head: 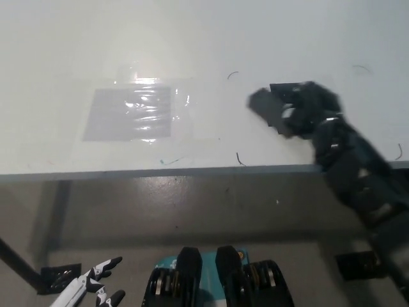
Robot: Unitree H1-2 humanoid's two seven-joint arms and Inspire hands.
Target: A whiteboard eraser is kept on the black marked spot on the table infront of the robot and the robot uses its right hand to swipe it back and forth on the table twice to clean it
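My black right hand reaches in from the lower right and lies over the black marked spot, hiding most of it. A dark grey block, the whiteboard eraser, sticks out from under the hand's left side, just left of the spot. The hand looks closed on it, though the picture is blurred there. My white left hand hangs at the lower left, below table level, with its fingers apart and nothing in it.
The white table fills the upper half; its front edge crosses the middle. A shiny clear plastic patch lies at the left. Small pen marks dot the surface. Below are grey floor and a table foot.
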